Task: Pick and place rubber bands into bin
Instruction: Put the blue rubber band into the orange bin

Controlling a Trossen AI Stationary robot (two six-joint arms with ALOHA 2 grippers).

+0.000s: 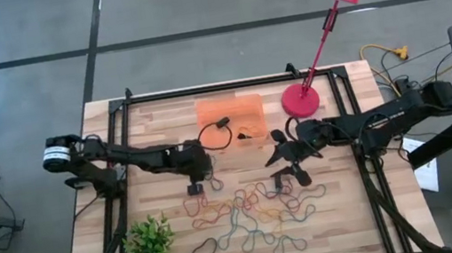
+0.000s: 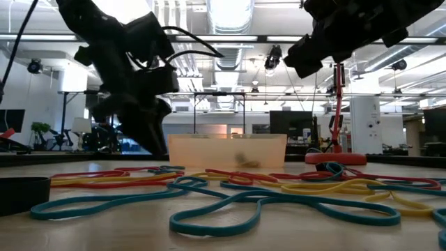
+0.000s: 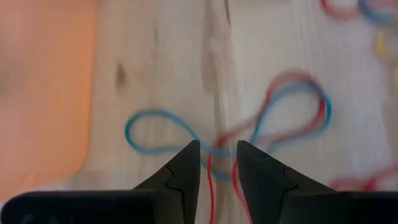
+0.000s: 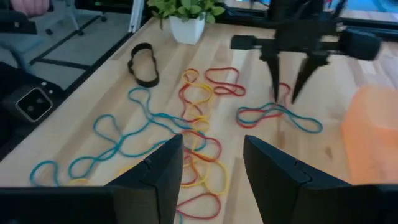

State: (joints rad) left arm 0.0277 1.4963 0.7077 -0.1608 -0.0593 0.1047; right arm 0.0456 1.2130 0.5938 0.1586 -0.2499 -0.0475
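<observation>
Orange plastic, the bin point(image 1: 230, 110) sits at the far middle of the wooden counter point(image 1: 153, 119), behind both sets of jaws. The left gripper point(image 1: 195, 188) reaches in from the left with its arm stretched low and points down; its wrist view shows the jaws released, a narrow gap between them, with a red and blue twisted band point(image 3: 249, 134) lying just ahead of and between the tips (the overhead view hides this). The rubber bands point(image 1: 252, 212) spread across the counter in front of both jaws. The right gripper point(image 1: 290, 166) hangs raised above the bands, jaws spread apart, arm bent in from the right.
</observation>
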